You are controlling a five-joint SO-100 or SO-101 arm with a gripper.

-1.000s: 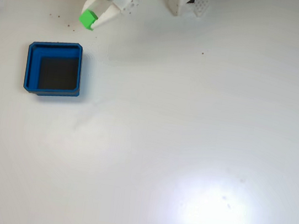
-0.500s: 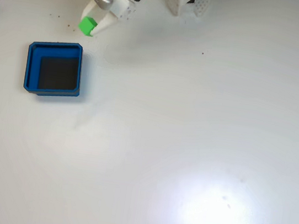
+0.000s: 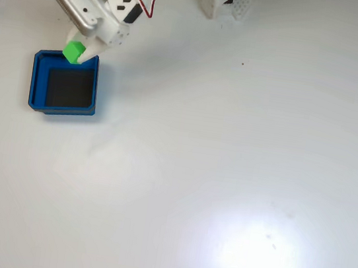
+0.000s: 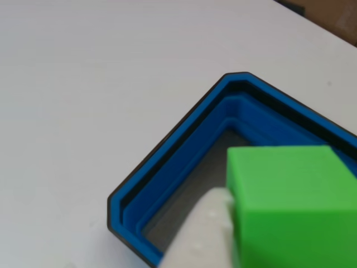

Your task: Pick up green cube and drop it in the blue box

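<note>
White table (image 3: 230, 148): one blue box (image 3: 38, 81), one green cube (image 3: 74, 52) in pincer (image 3: 78, 54).

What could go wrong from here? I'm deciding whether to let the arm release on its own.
1. In the fixed view the green cube, held by the gripper, sits over the blue box's upper wall, not its dark floor. Released now, it might hit the rim and bounce onto the table.
2. In the other view the cube overlaps the box's inner steps, so it could land tilted against a wall.
</note>
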